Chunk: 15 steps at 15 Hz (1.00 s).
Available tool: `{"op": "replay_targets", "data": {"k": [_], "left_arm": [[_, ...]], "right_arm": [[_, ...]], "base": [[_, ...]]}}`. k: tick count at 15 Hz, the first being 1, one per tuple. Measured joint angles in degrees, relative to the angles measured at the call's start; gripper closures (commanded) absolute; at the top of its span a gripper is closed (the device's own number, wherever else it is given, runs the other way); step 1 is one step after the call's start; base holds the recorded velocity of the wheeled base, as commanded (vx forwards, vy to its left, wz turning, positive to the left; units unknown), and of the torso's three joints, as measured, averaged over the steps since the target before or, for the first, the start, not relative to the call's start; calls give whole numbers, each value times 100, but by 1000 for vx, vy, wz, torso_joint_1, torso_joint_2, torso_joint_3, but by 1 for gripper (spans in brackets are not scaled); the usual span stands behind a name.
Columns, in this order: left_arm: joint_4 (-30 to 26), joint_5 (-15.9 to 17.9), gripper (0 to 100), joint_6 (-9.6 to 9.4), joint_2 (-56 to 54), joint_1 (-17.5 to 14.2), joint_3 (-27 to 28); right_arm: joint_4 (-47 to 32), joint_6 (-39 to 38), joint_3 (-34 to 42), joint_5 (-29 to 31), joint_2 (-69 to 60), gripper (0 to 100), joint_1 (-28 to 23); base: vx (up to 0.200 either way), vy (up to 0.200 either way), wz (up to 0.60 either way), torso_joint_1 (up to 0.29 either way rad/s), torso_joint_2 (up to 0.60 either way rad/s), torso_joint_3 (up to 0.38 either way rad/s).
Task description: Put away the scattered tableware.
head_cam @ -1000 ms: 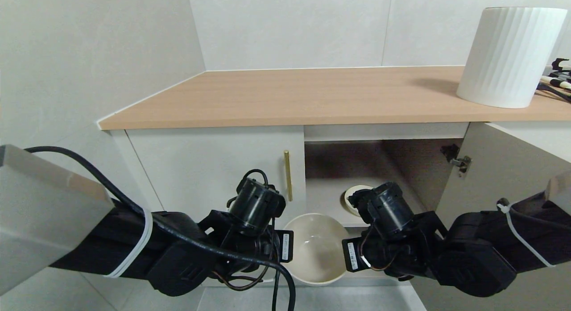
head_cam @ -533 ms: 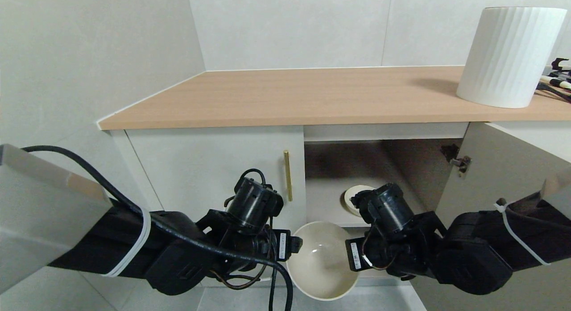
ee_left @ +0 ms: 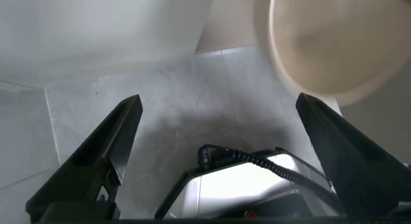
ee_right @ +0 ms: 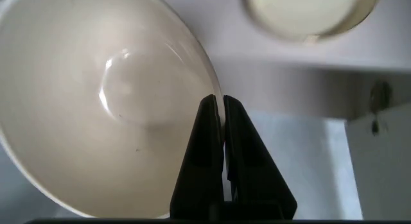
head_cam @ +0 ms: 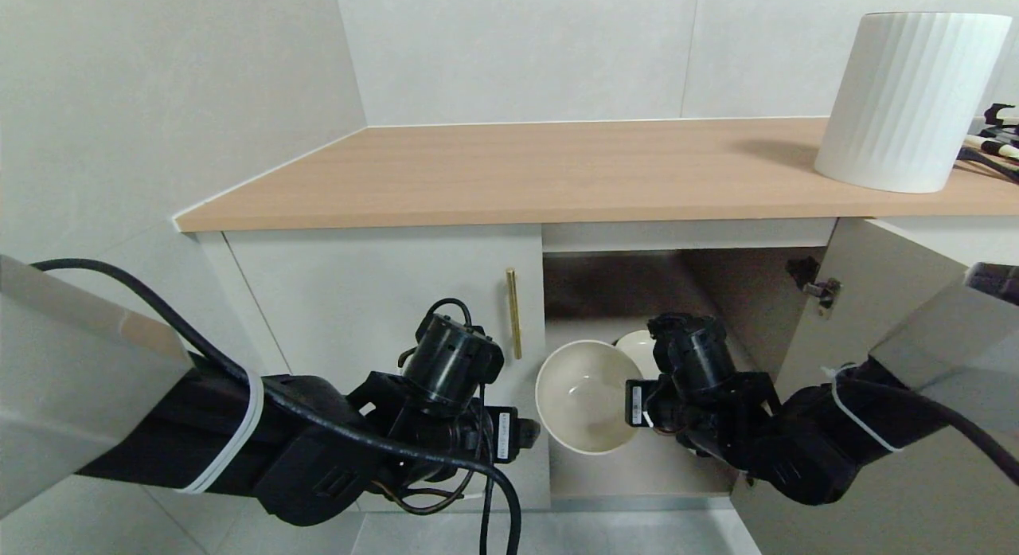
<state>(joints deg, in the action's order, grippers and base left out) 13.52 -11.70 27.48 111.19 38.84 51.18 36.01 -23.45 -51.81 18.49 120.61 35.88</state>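
Carried inward since a second ago, the bowl (head_cam: 585, 396) hangs at the cabinet (head_cam: 613, 284) mouth, rim clenched in my right tool (ee_right: 220, 103); left tool (ee_left: 218, 103) released; beyond my right tool a dish (head_cam: 637, 344) sits stored; bowl awaits placing

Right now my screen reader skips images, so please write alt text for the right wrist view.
The right gripper pinches the rim of a cream bowl, whose inside faces the camera. Beyond it, a pale dish sits on the cupboard shelf.
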Motion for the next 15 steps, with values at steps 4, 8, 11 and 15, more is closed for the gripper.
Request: {"op": "replay_targets", "data": {"k": [4, 8, 11, 15], "left_arm": [[0, 2, 0, 0, -33, 0, 0], [7, 2, 0, 0, -35, 0, 6], [5, 2, 0, 0, -35, 0, 6], [5, 5, 0, 0, -35, 0, 6]], "right_arm": [[712, 63, -124, 169, 441, 100, -463], [736, 71, -478, 184, 794, 100, -953], [731, 30, -791, 191, 1025, 100, -1284], [729, -74, -1139, 184, 1243, 100, -1603]], "base": [[0, 0, 0, 0, 0, 0], [0, 0, 0, 0, 0, 0], [0, 0, 0, 0, 0, 0], [0, 0, 0, 0, 0, 0]]}}
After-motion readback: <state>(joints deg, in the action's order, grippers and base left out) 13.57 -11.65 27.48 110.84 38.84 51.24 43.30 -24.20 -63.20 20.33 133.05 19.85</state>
